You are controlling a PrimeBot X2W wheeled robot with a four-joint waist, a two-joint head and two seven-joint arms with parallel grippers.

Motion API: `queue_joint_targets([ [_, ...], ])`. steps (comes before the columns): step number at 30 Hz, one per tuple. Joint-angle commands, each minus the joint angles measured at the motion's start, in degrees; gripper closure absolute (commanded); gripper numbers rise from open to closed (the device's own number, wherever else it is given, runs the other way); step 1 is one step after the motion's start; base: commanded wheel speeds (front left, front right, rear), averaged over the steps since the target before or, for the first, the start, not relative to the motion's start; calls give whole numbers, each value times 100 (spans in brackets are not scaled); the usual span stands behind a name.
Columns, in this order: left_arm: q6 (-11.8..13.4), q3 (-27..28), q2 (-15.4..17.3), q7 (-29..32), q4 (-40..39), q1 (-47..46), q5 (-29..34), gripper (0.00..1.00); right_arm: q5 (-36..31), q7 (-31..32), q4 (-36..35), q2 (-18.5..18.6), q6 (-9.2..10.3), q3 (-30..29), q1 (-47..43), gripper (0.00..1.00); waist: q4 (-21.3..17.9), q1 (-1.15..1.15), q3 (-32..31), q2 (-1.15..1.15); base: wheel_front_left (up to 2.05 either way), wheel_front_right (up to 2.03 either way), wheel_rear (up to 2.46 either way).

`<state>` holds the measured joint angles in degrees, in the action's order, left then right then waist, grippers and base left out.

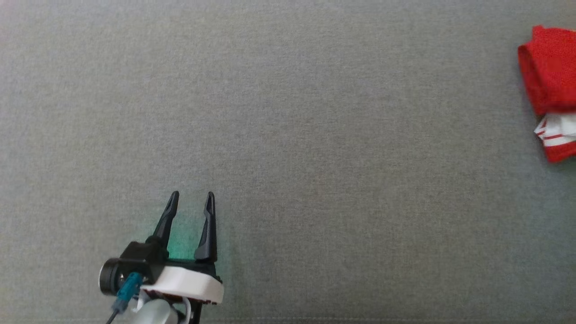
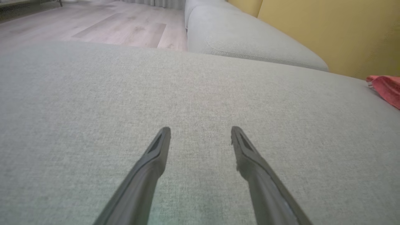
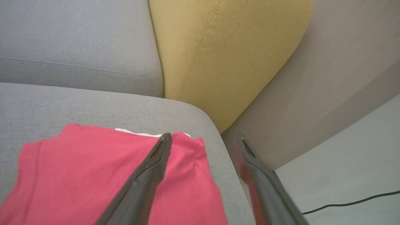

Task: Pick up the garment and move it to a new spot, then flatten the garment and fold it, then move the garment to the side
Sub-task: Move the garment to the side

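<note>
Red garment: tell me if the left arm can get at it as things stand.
Probably, though it's a long stretch: bare grey cushion lies between the open left gripper and the red garment at the far right edge, with nothing blocking.

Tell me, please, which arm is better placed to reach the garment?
Right, probably: the right gripper hangs open over the garment; the left gripper is open over bare cushion, well away.
</note>
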<state>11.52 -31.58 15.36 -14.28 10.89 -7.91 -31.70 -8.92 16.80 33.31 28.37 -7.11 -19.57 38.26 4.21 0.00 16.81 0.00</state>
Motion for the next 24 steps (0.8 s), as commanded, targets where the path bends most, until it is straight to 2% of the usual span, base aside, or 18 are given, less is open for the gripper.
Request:
queue_joint_targets([
  [1, -16, 162, 90, -42, -128, -141, 42, 0, 38, -134, -245, -5, -37, 150, 192, 0, -73, 0, -123, 0, 0, 0, 0],
  [8, 9, 223, 186, -27, -113, -45, -18, 0, 193, -408, -448, -413, -37, 536, 102, 0, -157, 0, -593, 0, 0, 0, 0],
  [12, 50, 305, 264, -9, -98, 88, -109, 0, 268, -598, -653, -820, -37, 719, -137, 0, -171, 0, -1016, 0, 0, 0, 0],
  [19, 153, 445, 364, 23, -55, 403, -294, 0, 556, -1049, -1044, -1520, -37, 1056, -898, 0, -131, 0, -1681, 0, 0, 0, 0],
  [24, 199, 505, 417, 36, -49, 574, -385, 0, 596, -1523, -1534, -1973, -37, 1232, -1591, 0, -77, 0, -1921, 0, 0, 0, 0],
])
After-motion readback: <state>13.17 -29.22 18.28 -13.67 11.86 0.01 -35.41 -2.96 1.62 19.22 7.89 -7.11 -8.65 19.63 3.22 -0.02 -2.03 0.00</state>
